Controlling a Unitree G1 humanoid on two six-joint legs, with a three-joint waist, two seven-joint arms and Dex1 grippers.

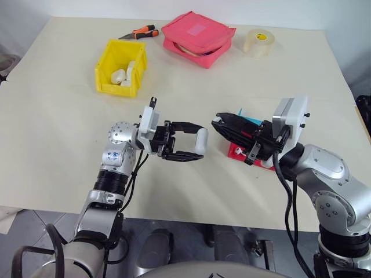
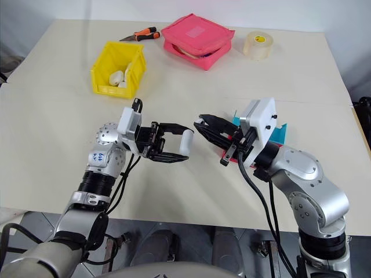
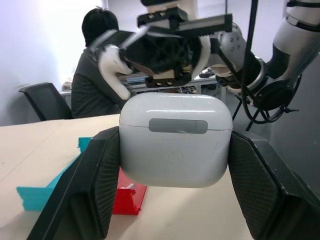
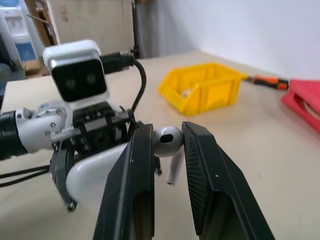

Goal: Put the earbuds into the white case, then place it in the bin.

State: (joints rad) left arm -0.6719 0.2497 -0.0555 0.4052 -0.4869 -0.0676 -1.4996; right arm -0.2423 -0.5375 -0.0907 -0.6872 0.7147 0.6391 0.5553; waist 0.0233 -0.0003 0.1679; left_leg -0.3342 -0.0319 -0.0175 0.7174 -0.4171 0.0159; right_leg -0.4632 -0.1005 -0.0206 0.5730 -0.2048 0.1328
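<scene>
Surface: a pale cream table [image 1: 58,150] is seen, matte and smooth; grey tiled floor is visible below its near edge.
Room: a white wall is seen beyond the far edge of the table; in the left wrist view a seated person [image 3: 92,70] in dark clothing and a black chair [image 3: 45,100] are seen behind the table.
Left gripper [image 1: 194,147]: held above the table at about 7 o'clock of the tabletop, pointed toward the right arm; its two black fingers are closed tight on the white case [image 1: 201,141], one on each flank.
White case: gripped in the air, lid shut, hinge plate turned toward the left wrist camera.
Right gripper [image 4: 167,142]: held above the table at about 5 o'clock, pointed toward the left one; its fingers are drawn nearly together and clamped on one earbud [image 4: 167,140], the stem hanging below the pads.
Earbud: held just beside the case, apart from it.
Bin [image 1: 104,75]: yellow, resting at about 11 o'clock; pale white items are seen inside it.
Red tray [image 1: 237,152]: lying on the table under the right gripper, with a blue tray [image 3: 35,192] beside it.
Pink pouch [image 1: 197,36]: at 12 o'clock, partly unzipped.
Tape roll [image 1: 258,41]: at about 1 o'clock, lying flat.
Orange-handled tool [image 1: 140,33]: at the far edge, between bin and pouch.
</scene>
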